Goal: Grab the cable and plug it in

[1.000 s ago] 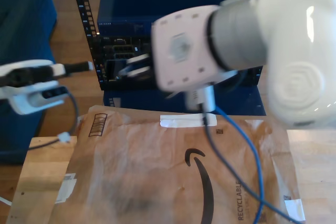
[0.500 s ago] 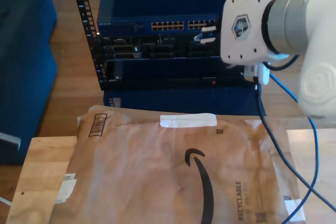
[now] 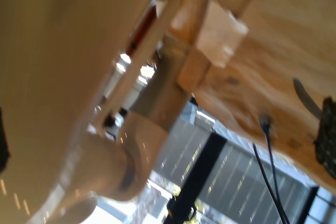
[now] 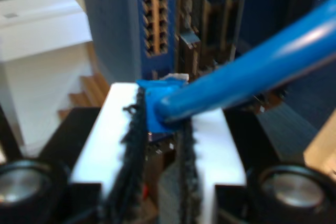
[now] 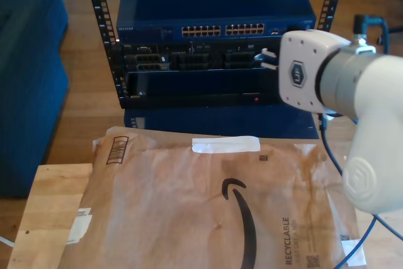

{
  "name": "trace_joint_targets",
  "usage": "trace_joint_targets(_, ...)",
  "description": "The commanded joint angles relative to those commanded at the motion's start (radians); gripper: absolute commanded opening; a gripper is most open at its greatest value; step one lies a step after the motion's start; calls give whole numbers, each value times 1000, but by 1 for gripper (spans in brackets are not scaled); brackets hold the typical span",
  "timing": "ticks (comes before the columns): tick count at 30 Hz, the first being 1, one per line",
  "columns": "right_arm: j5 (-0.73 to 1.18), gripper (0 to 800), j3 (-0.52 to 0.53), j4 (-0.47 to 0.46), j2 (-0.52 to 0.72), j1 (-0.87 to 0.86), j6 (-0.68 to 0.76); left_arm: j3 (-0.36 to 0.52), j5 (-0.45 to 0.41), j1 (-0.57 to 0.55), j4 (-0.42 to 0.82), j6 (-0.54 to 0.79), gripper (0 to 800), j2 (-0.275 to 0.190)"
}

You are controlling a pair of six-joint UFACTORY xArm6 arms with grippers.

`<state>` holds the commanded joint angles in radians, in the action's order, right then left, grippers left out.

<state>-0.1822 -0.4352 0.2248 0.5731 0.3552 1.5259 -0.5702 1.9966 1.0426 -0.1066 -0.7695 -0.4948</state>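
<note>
Second wrist view: my second gripper [image 4: 160, 129] jaws clenched on cable [image 4: 252, 74] plug; first gripper's jaws' state unclear.

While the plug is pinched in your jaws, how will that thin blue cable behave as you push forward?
Probably floppy: the thin bright-blue cable curves loosely below my arm in the exterior view. The small blue-booted plug looks stiff, though it might pivot, pinched between the narrow pads of my second gripper.
</note>
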Motion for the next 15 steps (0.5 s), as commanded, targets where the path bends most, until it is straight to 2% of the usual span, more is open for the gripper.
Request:
trace_joint_targets(2, -61, 24, 25, 0, 0, -14, 0, 31, -29, 49, 31, 43, 798, -18)
trace_joint_targets(5, -129, 27, 51, 0, -2, -26, 0, 49, -60, 153, 86, 140, 798, -17)
trace_joint_targets(10, -210, 11, 69, 0, -12, -26, -3, 52, -74, 265, 112, 310, 799, -17)
trace_joint_targets(15, -256, 1, 91, -2, -14, -25, -9, 92, -207, 359, 160, 364, 799, -17)
